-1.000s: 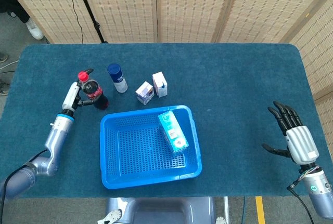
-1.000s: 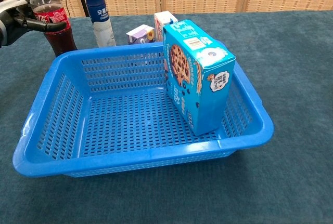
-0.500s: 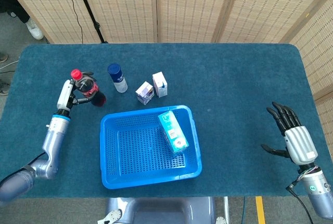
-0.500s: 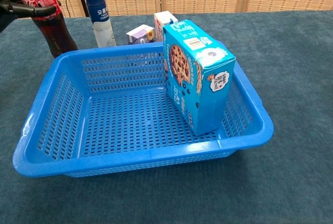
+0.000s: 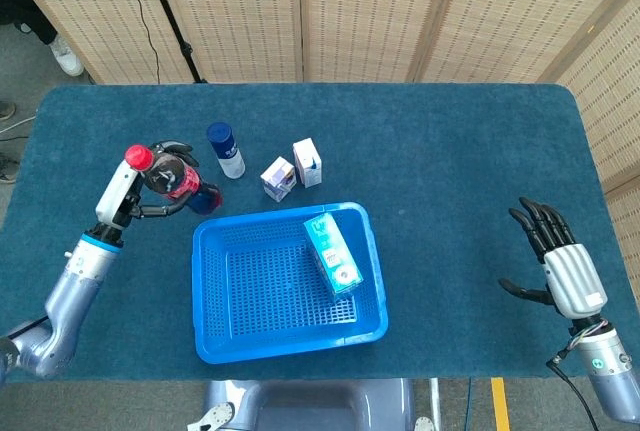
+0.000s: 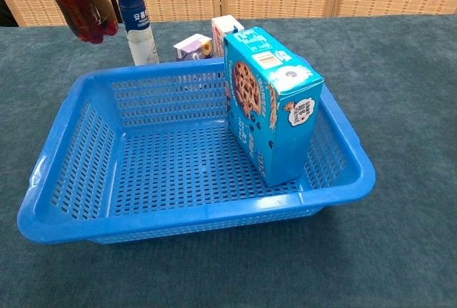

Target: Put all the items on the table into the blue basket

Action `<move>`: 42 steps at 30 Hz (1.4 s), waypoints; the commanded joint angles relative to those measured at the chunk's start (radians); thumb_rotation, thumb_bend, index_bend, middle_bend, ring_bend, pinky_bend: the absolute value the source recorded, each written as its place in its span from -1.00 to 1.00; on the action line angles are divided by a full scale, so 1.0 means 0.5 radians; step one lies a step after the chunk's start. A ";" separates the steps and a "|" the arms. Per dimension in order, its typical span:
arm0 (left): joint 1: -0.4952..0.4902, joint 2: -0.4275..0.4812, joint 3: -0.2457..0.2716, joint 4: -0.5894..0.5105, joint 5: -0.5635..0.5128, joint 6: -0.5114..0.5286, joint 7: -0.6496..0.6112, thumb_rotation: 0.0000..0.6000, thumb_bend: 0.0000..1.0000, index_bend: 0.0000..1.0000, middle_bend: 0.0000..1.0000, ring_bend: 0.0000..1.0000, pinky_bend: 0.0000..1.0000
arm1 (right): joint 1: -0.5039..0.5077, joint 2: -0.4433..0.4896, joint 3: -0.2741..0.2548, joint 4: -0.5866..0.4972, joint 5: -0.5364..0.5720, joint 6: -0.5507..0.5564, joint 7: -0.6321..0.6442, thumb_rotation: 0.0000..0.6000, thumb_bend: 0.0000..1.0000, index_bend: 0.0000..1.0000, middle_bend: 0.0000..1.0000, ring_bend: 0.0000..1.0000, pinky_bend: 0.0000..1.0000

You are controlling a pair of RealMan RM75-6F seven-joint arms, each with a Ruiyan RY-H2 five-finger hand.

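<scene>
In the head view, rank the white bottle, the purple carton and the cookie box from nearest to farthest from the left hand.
1. White bottle, just right of the left hand.
2. Purple carton, further right on the table.
3. Cookie box, inside the blue basket.

Glossy perforated plastic basket [image 6: 64,179] on matt cloth tabletop [image 5: 450,151]

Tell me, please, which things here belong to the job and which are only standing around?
Job: cola bottle in the left hand; blue-capped bottle; purple carton; white carton; cookie box, already in the basket.

Not part: right hand, idle; table; screens behind.
</scene>
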 commanded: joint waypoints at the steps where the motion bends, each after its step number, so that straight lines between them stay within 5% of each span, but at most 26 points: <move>1: 0.004 0.147 0.097 -0.262 0.213 0.078 -0.063 1.00 0.01 0.16 -0.16 -0.34 -0.20 | -0.002 0.001 0.002 -0.004 -0.001 0.002 -0.003 1.00 -1.00 -0.92 -1.00 -1.00 -0.90; 8: -0.145 0.113 0.228 -0.425 0.337 -0.089 -0.007 1.00 -0.01 0.14 -0.16 -0.35 -0.20 | -0.008 0.002 0.007 -0.005 0.001 0.001 0.001 1.00 -1.00 -0.92 -1.00 -1.00 -0.90; 19: -0.338 -0.042 0.423 -0.397 0.426 -0.333 0.064 1.00 -0.02 0.13 -0.16 -0.37 -0.20 | -0.015 0.007 0.024 0.006 0.020 0.001 0.021 1.00 -1.00 -0.92 -1.00 -1.00 -0.90; 30: -0.429 -0.263 0.497 -0.281 0.285 -0.491 0.379 1.00 -0.05 0.07 -0.21 -0.43 -0.20 | -0.013 0.003 0.030 0.010 0.022 -0.012 0.018 1.00 -1.00 -0.92 -1.00 -1.00 -0.90; 34: -0.464 -0.304 0.519 -0.292 0.318 -0.478 0.317 1.00 -0.15 -0.28 -0.57 -0.70 -0.34 | -0.011 0.001 0.028 0.009 0.018 -0.020 0.011 1.00 -1.00 -0.92 -1.00 -1.00 -0.90; 37: -0.475 -0.311 0.541 -0.261 0.396 -0.390 0.231 1.00 -0.36 -0.91 -0.99 -1.00 -0.89 | -0.011 -0.002 0.023 0.010 0.011 -0.024 0.001 1.00 -1.00 -0.92 -1.00 -1.00 -0.90; 42: -0.493 -0.277 0.599 -0.235 0.472 -0.332 0.178 1.00 -0.59 -1.00 -1.00 -1.00 -1.00 | -0.009 -0.004 0.023 0.008 0.009 -0.029 -0.005 1.00 -1.00 -0.92 -1.00 -1.00 -0.90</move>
